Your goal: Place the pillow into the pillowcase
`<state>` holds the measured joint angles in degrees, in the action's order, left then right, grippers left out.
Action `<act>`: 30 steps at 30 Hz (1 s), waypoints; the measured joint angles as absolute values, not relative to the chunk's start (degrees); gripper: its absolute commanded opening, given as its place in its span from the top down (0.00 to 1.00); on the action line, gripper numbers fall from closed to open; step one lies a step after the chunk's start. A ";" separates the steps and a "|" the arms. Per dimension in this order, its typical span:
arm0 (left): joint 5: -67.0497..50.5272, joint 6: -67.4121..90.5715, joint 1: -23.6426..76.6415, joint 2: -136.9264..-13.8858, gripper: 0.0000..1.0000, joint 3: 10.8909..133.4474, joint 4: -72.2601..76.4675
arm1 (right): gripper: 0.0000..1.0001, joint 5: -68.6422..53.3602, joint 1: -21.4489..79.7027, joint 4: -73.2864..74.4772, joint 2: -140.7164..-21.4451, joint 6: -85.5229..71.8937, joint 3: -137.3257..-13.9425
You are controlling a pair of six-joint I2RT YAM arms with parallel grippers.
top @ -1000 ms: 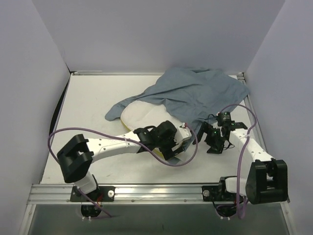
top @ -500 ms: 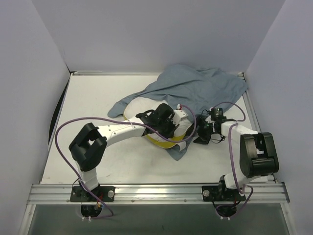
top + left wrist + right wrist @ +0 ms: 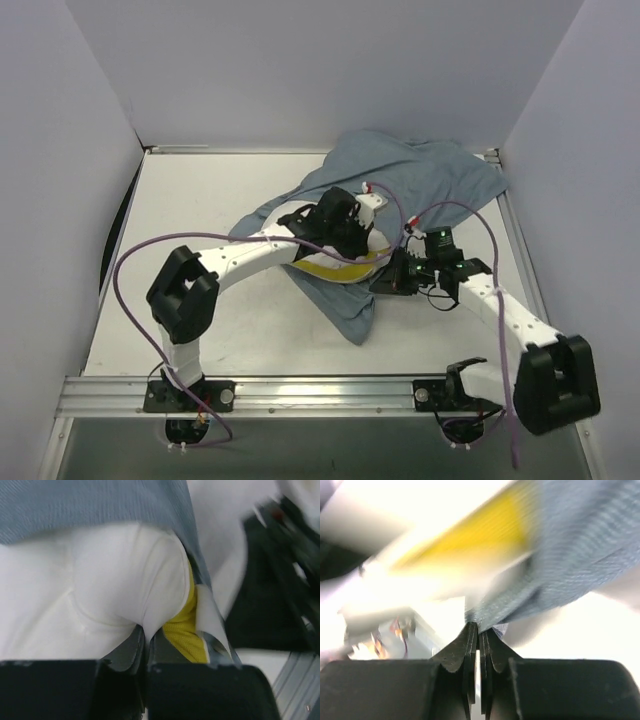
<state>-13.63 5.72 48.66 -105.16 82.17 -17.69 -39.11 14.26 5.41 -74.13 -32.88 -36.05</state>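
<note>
The pillow (image 3: 335, 270) lies mid-table, mostly on top of the grey-blue pillowcase (image 3: 430, 180), with its yellow band showing at the near edge. My left gripper (image 3: 358, 245) is shut on a fold of the pillow's white cloth (image 3: 125, 580), pinched at the tips (image 3: 147, 632) beside the yellow band (image 3: 186, 630). My right gripper (image 3: 380, 284) sits just right of the pillow's near corner, shut on the edge of the pillowcase (image 3: 570, 565) at its tips (image 3: 479, 628). A flap of the pillowcase (image 3: 352, 312) trails toward the front. The right wrist view is blurred.
The white table (image 3: 200, 210) is walled at the back and on both sides. A metal rail (image 3: 320, 392) runs along the front edge by both arm bases. Purple cables (image 3: 130, 270) loop beside each arm.
Both grippers were open and have shut, the left on the pillow, the right on the pillowcase edge. The left arm carried the pillow toward the back on top of the pillowcase; the right gripper moved left.
</note>
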 measured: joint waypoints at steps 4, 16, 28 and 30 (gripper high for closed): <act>-8.84 6.68 48.86 -109.56 1.00 87.35 -11.31 | 1.00 -42.52 17.41 12.27 -58.81 -27.44 -37.08; -9.45 6.42 50.30 -109.80 0.47 76.79 2.00 | 0.87 -44.16 16.88 27.64 -50.96 -20.62 -36.99; -24.84 5.89 43.92 -81.54 0.08 69.30 -16.97 | 0.08 -39.88 17.96 41.30 -63.57 -6.59 -61.12; -25.96 6.90 37.82 -76.84 0.08 69.36 -18.52 | 0.08 -33.69 20.75 41.06 -68.34 -5.02 -67.07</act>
<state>-25.96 6.90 37.82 -76.84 69.36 -18.52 -33.69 20.75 41.06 -68.34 -5.02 -67.07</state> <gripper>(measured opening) 0.920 0.912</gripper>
